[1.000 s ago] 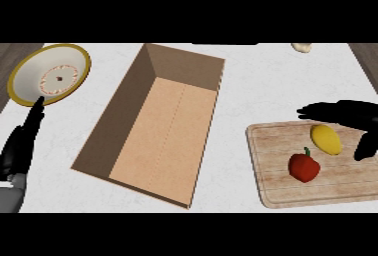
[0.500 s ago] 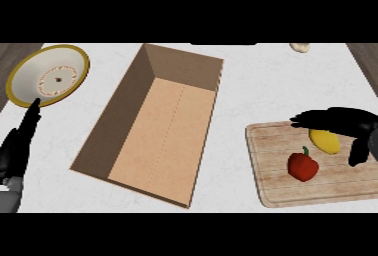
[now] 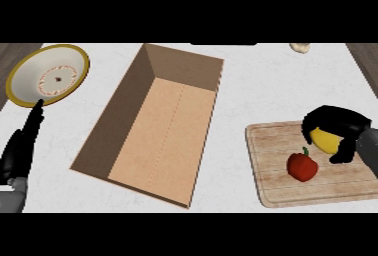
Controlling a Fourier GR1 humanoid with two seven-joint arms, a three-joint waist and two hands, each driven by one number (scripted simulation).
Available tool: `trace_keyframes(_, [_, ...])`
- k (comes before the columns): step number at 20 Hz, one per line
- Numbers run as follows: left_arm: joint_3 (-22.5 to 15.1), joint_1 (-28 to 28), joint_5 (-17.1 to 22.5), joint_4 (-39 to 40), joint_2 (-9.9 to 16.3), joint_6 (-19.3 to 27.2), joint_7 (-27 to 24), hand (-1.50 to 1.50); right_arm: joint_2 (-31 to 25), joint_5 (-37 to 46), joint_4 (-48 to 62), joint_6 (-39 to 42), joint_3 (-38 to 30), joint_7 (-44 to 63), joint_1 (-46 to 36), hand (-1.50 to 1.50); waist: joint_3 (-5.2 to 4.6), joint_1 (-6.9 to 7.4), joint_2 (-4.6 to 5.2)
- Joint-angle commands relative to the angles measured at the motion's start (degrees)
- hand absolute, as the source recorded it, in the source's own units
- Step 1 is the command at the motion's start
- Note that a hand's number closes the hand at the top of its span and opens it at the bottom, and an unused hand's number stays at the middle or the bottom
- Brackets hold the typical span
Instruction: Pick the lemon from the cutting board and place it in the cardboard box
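Head view, steeply down onto pale speckled counter (image 3: 266,90). On pale wooden cutting board (image 3: 325,192) at right: yellow lemon (image 3: 323,140), near the board's upper edge, under black right hand (image 3: 338,125), fingers and thumb curled round it, much of the fruit hidden. Just beside, lower left on the same board: red pepper with green stem (image 3: 302,166), apart from the hand but close. Open brown cardboard box (image 3: 159,135) well to the left, nothing visible inside. Beyond it, round cream plate with yellow rim (image 3: 47,75). Black left hand (image 3: 22,150) at left edge, fingers straight and together, resting, tips near the plate's lower rim. Small pale object (image 3: 299,47) at the top edge, too small to identify.

Likely risks: lemon rolling out of the curl on lifting, round and smooth as it is; pepper nudged off its spot by the fingers in rising; lemon clipping the box's near wall if carried too low, or landing outside if let go short of the opening.

No brand, label or readable writing anywhere; only a reddish ring pattern on the plate.
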Motion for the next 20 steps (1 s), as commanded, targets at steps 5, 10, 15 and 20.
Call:
trace_keyframes(5, [0.41,1.25,-1.09,-0.06,-1.31,-0.30,-1.27,0.00,2.90,-2.32,-0.64,-9.44,-6.89,-0.39,-0.31,1.50,0.27,0.00,0.01])
trace_keyframes(10, [1.96,0.98,-0.82,-1.18,0.20,-1.30,0.24,0.00,8.88,-1.88,-2.90,-6.70,-9.08,18.92,-6.70,1.50,0.20,0.13,-0.18])
trace_keyframes(15, [3.12,2.20,-0.20,-4.01,0.19,-2.82,1.33,0.00,9.06,-1.27,-11.28,-7.33,-10.76,25.55,-6.29,1.50,0.20,-0.57,-0.31])
trace_keyframes(20, [2.17,2.08,-2.30,-2.92,-0.90,-0.95,1.56,0.00,9.01,-7.59,-21.31,-9.21,-15.58,20.43,-6.13,1.50,0.21,-1.53,-0.60])
